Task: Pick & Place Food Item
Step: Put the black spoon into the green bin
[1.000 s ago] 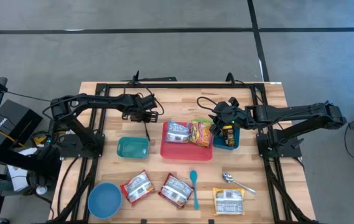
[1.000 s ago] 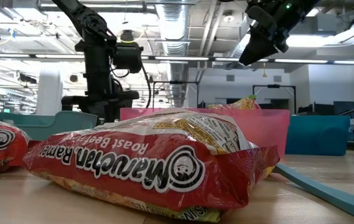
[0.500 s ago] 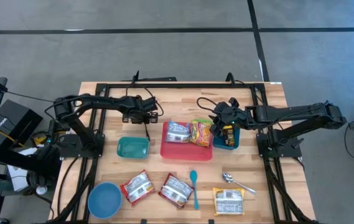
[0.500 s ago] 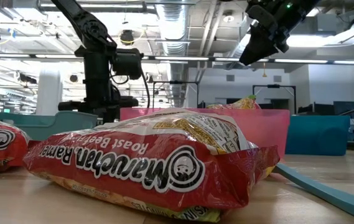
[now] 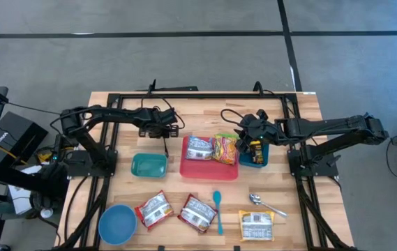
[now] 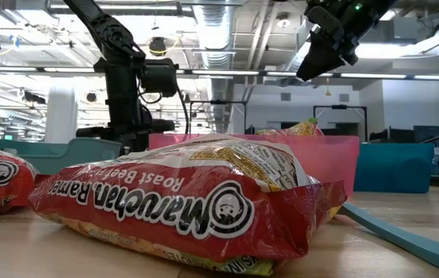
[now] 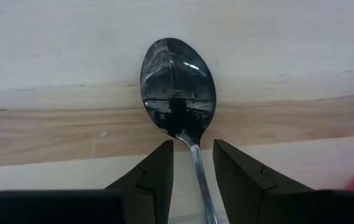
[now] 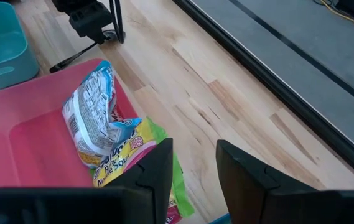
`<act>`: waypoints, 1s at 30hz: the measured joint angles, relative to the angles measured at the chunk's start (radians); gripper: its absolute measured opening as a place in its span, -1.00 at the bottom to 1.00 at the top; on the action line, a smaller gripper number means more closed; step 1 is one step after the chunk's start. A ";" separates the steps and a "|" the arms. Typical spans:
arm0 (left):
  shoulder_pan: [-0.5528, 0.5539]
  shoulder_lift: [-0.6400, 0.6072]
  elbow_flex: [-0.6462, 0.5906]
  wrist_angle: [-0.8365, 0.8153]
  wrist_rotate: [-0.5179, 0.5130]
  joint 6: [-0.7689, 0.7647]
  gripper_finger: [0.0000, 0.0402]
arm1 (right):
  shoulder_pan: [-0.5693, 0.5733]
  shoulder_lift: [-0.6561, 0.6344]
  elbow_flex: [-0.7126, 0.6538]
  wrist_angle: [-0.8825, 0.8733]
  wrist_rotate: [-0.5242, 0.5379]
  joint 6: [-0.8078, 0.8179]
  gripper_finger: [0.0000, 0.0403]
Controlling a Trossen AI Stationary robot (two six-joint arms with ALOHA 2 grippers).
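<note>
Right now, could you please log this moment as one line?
left pincer: open, above spoon | right pincer: open, above red tray | two packets in tray

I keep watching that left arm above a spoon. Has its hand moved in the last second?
Yes, slightly. The left hand drifted away from the red tray, toward the table's left side.

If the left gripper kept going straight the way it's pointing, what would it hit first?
Probably the dark spoon lying between the left gripper fingers, then the wooden table right behind it; depth is unclear.
</note>
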 joint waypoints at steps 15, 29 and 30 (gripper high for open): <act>-0.013 0.031 -0.001 0.007 -0.013 0.009 -0.46 | 0.000 0.000 0.000 0.000 0.001 0.000 -0.42; -0.023 0.003 -0.001 0.010 -0.022 0.022 -0.81 | 0.000 0.000 0.000 0.000 0.001 0.000 -0.42; -0.026 0.002 -0.001 0.010 -0.018 0.035 -0.83 | 0.000 0.000 0.000 0.000 0.001 0.000 -0.42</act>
